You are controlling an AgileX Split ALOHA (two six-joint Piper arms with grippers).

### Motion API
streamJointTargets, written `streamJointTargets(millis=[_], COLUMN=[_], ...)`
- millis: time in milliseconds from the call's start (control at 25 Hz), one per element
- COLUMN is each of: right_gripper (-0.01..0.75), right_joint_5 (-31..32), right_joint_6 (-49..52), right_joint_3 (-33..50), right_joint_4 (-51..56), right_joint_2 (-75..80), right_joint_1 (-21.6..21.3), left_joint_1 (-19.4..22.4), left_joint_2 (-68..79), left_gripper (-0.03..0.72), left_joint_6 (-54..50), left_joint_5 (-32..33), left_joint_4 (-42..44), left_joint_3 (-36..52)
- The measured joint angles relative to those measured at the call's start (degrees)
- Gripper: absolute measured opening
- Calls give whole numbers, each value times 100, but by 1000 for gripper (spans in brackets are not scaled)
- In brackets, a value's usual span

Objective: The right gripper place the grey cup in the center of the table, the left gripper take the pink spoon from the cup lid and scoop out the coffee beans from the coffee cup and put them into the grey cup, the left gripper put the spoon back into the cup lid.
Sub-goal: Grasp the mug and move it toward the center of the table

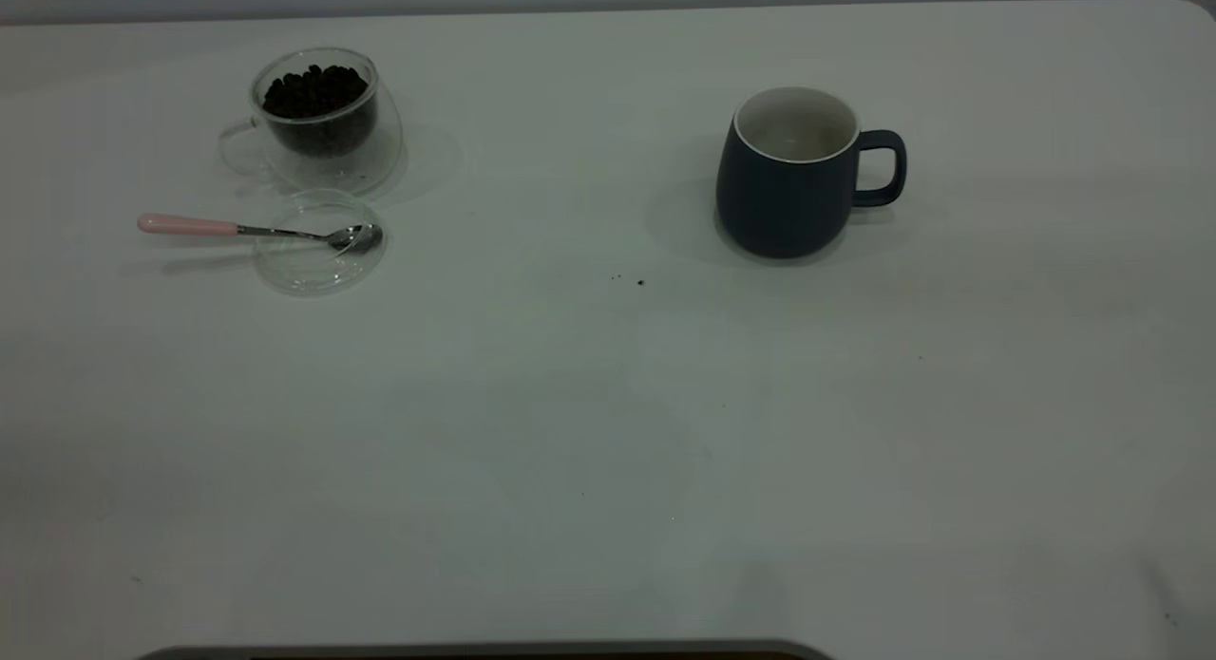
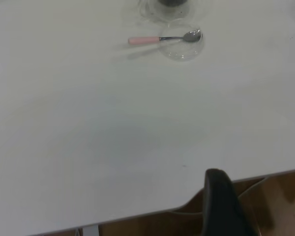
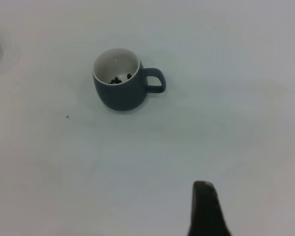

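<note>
Neither arm shows in the exterior view. Each wrist view shows only one dark finger of its own gripper, cut off at the picture's edge: the left gripper [image 2: 225, 206] hangs over the table's near edge, the right gripper [image 3: 206, 209] above bare tabletop. Both pairs of fingers are spread.

The coffee cup [image 1: 318, 119] stands far left on the table [image 1: 608, 432], handle to the left, and holds a heap of beans [image 1: 315, 92]; in the left wrist view only its base shows at the frame edge. Just near of it lies the lid [image 1: 318, 242], with the spoon [image 1: 256, 229] resting across it, metal bowl inside the lid, pink handle sticking out left over the table. Both sit well apart from the left finger.

The mug [image 1: 788, 185] stands upright right of centre, handle pointing right, well apart from the right finger. The right wrist view shows a few beans on its pale bottom. Tiny dark specks [image 1: 638, 281] lie on the table, left of and slightly nearer than the mug.
</note>
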Motion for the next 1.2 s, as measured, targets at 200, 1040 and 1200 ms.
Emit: streamJointTargets(millis=[200,1040,1200], right_gripper=[605,587,587], right_joint_5=[-866,-1507,-1326], right_joint_6=[-1660,-8109,-10053], right_joint_3=[-242,-4647,-5090], right_joint_4=[309,1494,2320], right_joint_2=[1837,8770,9389], right_joint_1=[0,0,0], left_joint_1=[0,0,0], left_joint_2=[0,0,0], left_gripper=[445,445,445], left_joint_6=[0,0,0], left_joint_5=[0,0,0], left_joint_4=[0,0,0], left_joint_3=[0,0,0])
